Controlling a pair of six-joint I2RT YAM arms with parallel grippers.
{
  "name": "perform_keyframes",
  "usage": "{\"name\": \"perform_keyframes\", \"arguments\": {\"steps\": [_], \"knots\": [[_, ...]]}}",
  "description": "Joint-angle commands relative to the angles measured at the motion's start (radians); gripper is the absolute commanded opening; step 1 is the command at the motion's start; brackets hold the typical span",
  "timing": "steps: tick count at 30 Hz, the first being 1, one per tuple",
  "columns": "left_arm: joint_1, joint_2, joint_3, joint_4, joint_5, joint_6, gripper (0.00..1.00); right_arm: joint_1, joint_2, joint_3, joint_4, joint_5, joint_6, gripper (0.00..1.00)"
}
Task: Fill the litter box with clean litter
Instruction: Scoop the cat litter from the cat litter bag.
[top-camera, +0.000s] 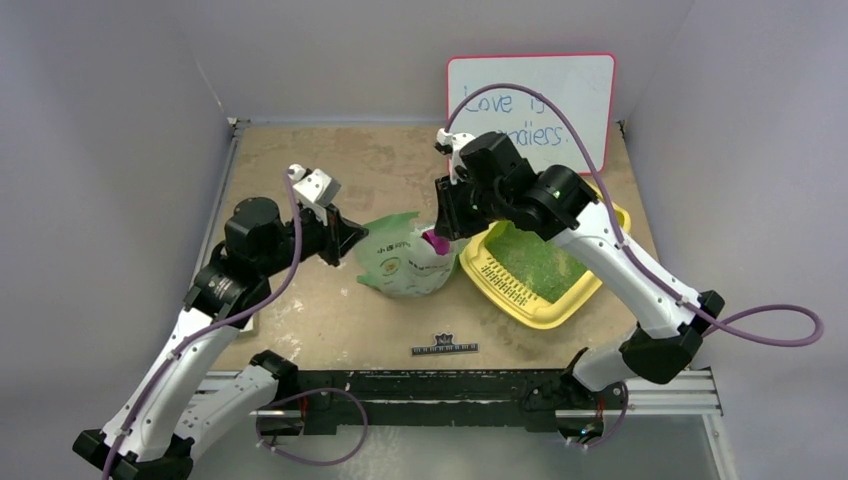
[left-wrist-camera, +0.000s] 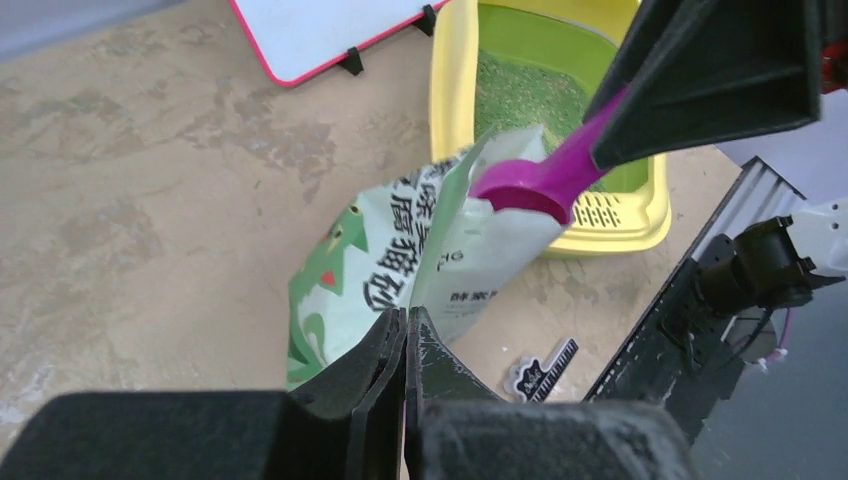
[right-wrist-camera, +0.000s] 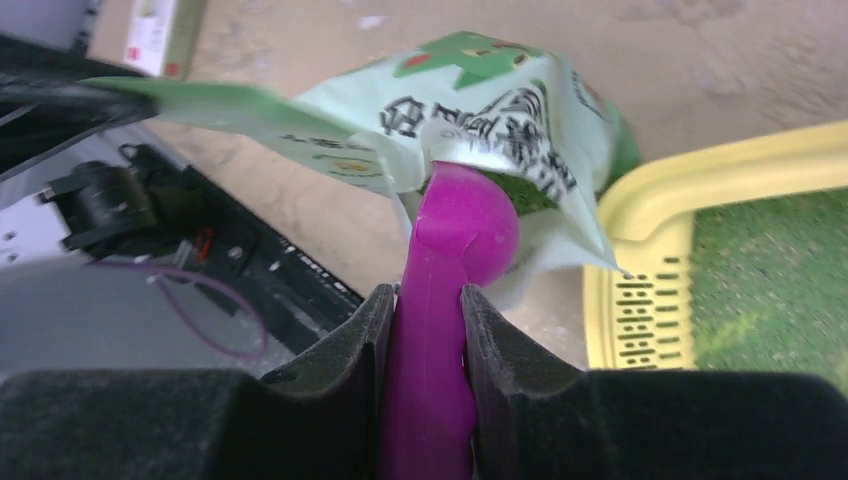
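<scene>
The yellow litter box (top-camera: 543, 314) (left-wrist-camera: 447, 120) (right-wrist-camera: 700, 170) lies right of centre and holds green clean litter (top-camera: 535, 260) (left-wrist-camera: 520, 95) (right-wrist-camera: 770, 270). A pale green bag (top-camera: 400, 265) (left-wrist-camera: 370, 270) (right-wrist-camera: 470, 90) stands just left of it with its mouth open. My left gripper (top-camera: 358, 238) (left-wrist-camera: 406, 315) is shut on the bag's left edge and pulls a flap taut. My right gripper (top-camera: 445, 225) (right-wrist-camera: 425, 295) is shut on the handle of a magenta scoop (top-camera: 436, 241) (left-wrist-camera: 540, 185) (right-wrist-camera: 450, 260). The scoop's bowl sits at the bag's mouth.
A white red-framed board (top-camera: 530, 100) (left-wrist-camera: 320, 30) stands at the back behind the box. A small black-and-white tag (top-camera: 444, 347) (left-wrist-camera: 545, 368) lies near the front edge. The metal rail (top-camera: 450, 395) runs along the front. A small carton (right-wrist-camera: 165, 35) lies at the far left.
</scene>
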Motion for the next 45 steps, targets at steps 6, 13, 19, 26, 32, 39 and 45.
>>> {"name": "perform_keyframes", "arguments": {"steps": [6, 13, 19, 26, 32, 39, 45], "knots": [[0.001, -0.003, 0.082, 0.164, 0.005, 0.063, 0.0, 0.001, 0.054, 0.022, 0.002, -0.19, -0.054, 0.0], [0.001, -0.048, 0.077, 0.044, 0.01, 0.055, 0.29, 0.001, 0.174, 0.024, -0.152, 0.091, -0.035, 0.0], [0.001, -0.034, 0.103, -0.209, 0.146, 0.126, 0.59, -0.001, 0.132, 0.073, -0.138, 0.211, -0.02, 0.0], [0.001, -0.114, 0.031, -0.145, 0.258, 0.102, 0.7, -0.039, 0.132, 0.091, -0.162, 0.309, 0.004, 0.0], [0.001, -0.086, 0.033, -0.202, 0.24, 0.164, 0.75, -0.057, 0.122, 0.069, -0.117, 0.306, 0.008, 0.0], [0.0, 0.036, -0.032, -0.14, 0.21, 0.234, 0.68, -0.156, 0.153, 0.086, -0.058, 0.232, -0.042, 0.0], [-0.001, 0.106, -0.058, 0.015, 0.152, 0.177, 0.41, -0.153, 0.195, 0.078, -0.046, 0.153, -0.115, 0.0]]}}
